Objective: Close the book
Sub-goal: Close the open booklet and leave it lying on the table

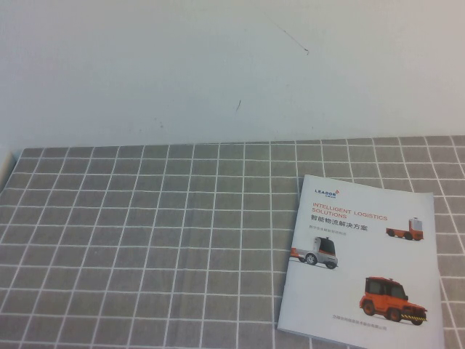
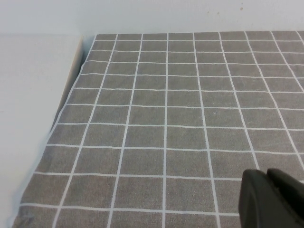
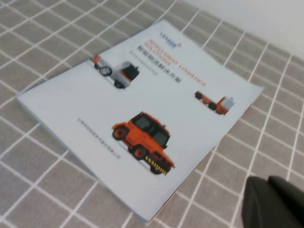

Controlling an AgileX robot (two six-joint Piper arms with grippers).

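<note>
Book (image 1: 361, 265) closed | left gripper (image 2: 266, 183) over grid cloth (image 2: 166, 118) | right gripper (image 3: 270, 190) by book

The book (image 1: 361, 265) lies on the table (image 1: 145, 240), near right. The left gripper (image 2: 273, 202) hangs over the table's left part, and the right gripper (image 3: 275, 204) hangs near the book.

The left gripper (image 2: 268, 194) hangs low, well apart from the book (image 1: 360, 265), with only its dark tip in its wrist view. The right gripper (image 3: 271, 202) hovers just beside the book's edge.
</note>
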